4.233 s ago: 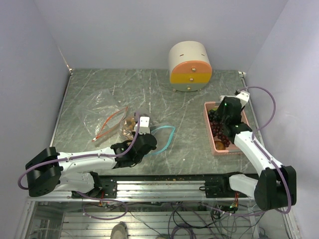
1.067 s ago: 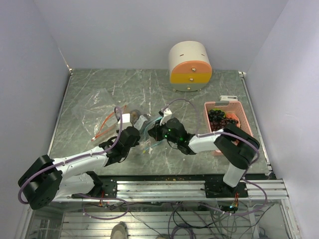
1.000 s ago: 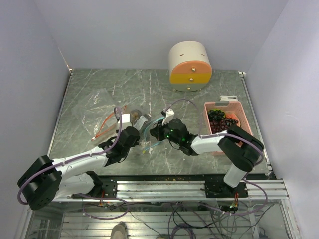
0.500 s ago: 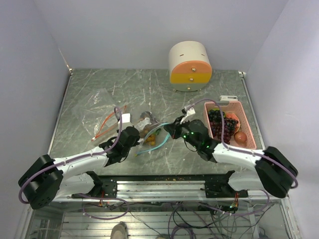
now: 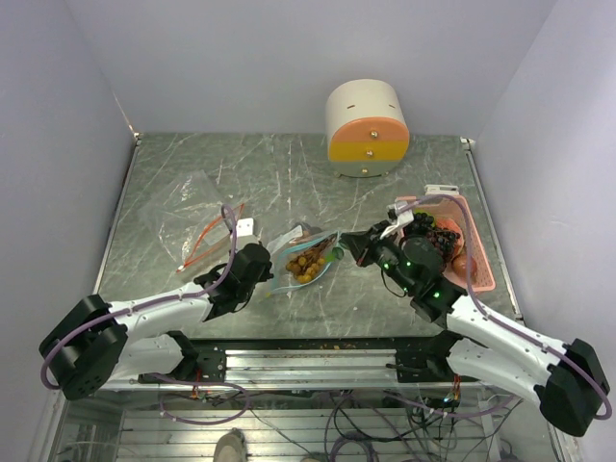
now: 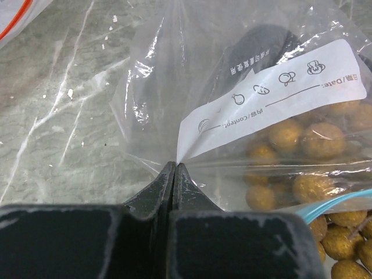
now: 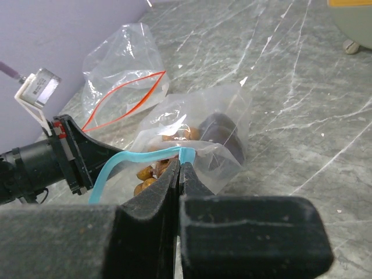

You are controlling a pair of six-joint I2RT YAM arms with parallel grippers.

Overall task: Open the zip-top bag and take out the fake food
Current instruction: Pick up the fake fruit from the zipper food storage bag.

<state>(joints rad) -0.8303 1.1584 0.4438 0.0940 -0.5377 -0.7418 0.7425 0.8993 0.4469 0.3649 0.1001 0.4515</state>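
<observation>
The zip-top bag (image 5: 308,258) with a blue seal lies stretched between my two grippers. Inside it sit a tan-brown longan bunch (image 5: 304,262) and a dark purple piece (image 7: 220,135). My left gripper (image 5: 270,278) is shut on the clear film at the bag's left side (image 6: 174,165), next to the white label (image 6: 273,93). My right gripper (image 5: 347,246) is shut on the blue zip strip (image 7: 185,157), holding it off the table. The tan longans (image 6: 302,174) show through the film in the left wrist view.
A pink basket (image 5: 484,265) at the right holds dark grapes (image 5: 438,239) and a reddish fruit (image 5: 460,262). A second clear bag with a red seal (image 5: 197,231) lies at the left. A cream and orange round drawer unit (image 5: 366,128) stands at the back.
My left gripper has shut on the bag's film. My right gripper has pulled the blue strip to the right, drawing the bag out between the two arms.
</observation>
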